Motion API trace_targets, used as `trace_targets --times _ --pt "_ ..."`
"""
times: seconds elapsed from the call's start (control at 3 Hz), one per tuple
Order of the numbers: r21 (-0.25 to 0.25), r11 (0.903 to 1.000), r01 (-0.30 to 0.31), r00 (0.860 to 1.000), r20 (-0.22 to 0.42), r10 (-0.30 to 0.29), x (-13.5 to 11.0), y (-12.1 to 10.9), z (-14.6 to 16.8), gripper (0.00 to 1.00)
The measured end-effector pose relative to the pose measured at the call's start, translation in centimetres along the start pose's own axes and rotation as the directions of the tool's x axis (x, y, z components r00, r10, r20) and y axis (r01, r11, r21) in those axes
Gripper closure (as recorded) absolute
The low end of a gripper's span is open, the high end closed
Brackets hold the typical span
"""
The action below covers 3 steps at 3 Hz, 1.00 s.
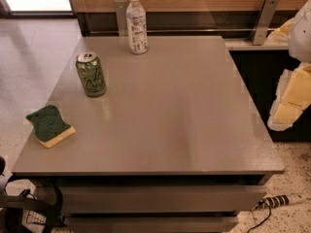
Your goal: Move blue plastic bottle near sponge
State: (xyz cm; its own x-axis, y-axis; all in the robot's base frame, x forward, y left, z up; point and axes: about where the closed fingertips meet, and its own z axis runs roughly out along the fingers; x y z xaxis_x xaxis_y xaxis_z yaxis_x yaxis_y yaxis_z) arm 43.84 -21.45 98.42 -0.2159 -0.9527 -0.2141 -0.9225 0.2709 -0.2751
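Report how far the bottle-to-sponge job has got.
Done: nothing yet. The bottle stands upright at the far edge of the table, the sponge lies at the near left corner, and a green can stands between them. In hand: nothing; the gripper is off the table's right side, apart from the bottle. Left: reach the bottle, grasp it and set it beside the sponge.

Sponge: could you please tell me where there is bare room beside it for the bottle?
The table is bare right of the sponge, all the way to its right edge. The narrower gap lies between the sponge and the can behind it. The bottle stands at the far edge; the gripper hangs beyond the table's right side.
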Motion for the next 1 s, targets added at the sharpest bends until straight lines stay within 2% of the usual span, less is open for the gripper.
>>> trace_targets --times 0.33,0.67,1.0 --pt "0.000 1.0000 0.000 1.000 0.000 0.000 0.0 0.0 0.0 0.00" --pt "0.029 0.9995 -0.010 1.000 0.015 0.010 -0.4 -1.4 -0.2 0.00" --pt "0.080 0.9912 -0.106 0.991 0.091 0.098 -1.0 -3.9 0.0 0.00"
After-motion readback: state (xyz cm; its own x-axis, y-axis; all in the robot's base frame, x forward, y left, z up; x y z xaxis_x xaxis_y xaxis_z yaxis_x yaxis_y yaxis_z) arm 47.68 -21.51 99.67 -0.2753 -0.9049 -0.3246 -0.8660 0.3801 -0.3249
